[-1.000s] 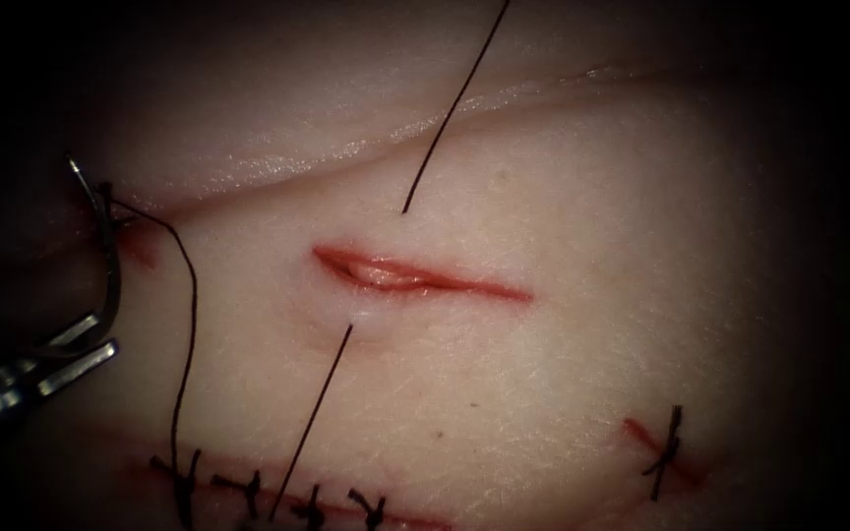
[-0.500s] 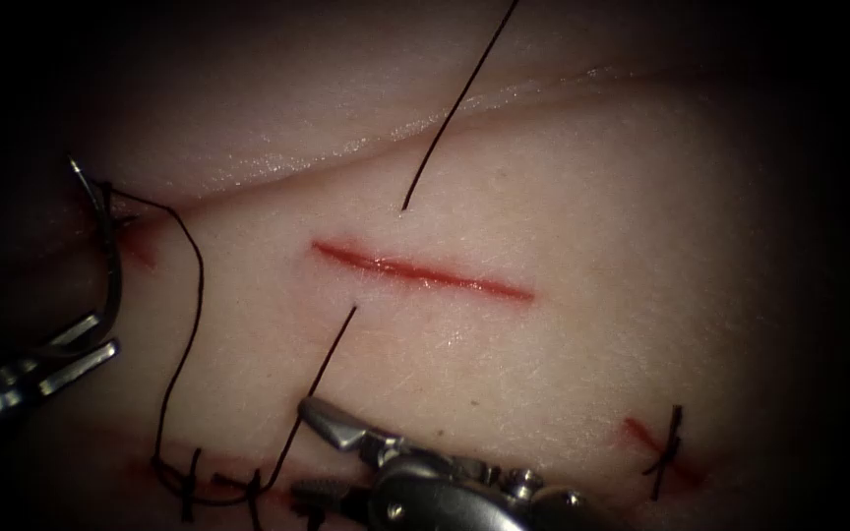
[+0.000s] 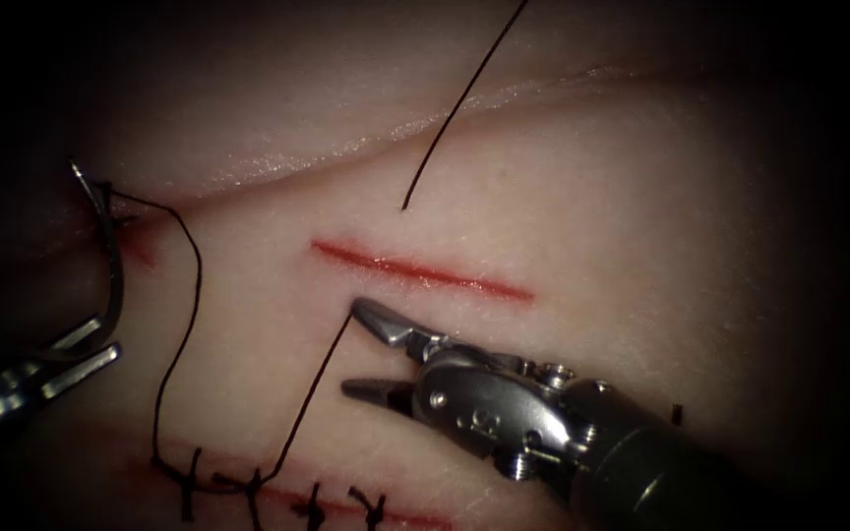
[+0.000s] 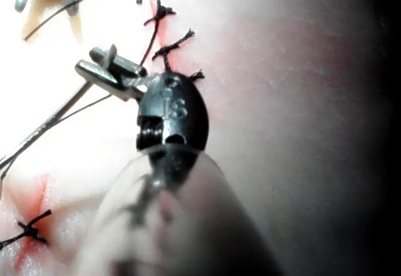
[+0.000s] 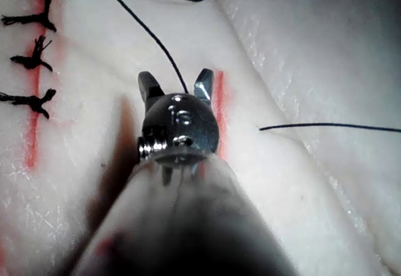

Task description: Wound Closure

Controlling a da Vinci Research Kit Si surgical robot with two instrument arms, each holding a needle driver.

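Note:
The cut (image 3: 421,270) lies with its edges together in the tissue (image 3: 582,216). Dark thread (image 3: 319,382) comes out of the tissue just below the cut and runs down to the left; another stretch (image 3: 450,108) leaves above the cut. My right tool (image 3: 351,348) stands open just below the cut's left end, and its jaws (image 5: 176,83) straddle the thread (image 5: 145,30) without gripping it. Far left of the cut, my left tool (image 3: 100,336) is shut on the curved needle (image 3: 113,265) near one end. The needle (image 4: 44,126) stands free of the tissue.
A row of finished black stitches (image 3: 277,487) runs along the near edge, with the thread's slack loop (image 3: 184,344) lying beside it. A fold in the tissue (image 3: 346,147) crosses behind the cut. The right tool's shaft (image 3: 641,462) covers the lower right.
The right tool came in from the bottom, opened, and moved up to the thread just below the cut. The cut's gaping edges have closed. The left tool and needle stayed put.

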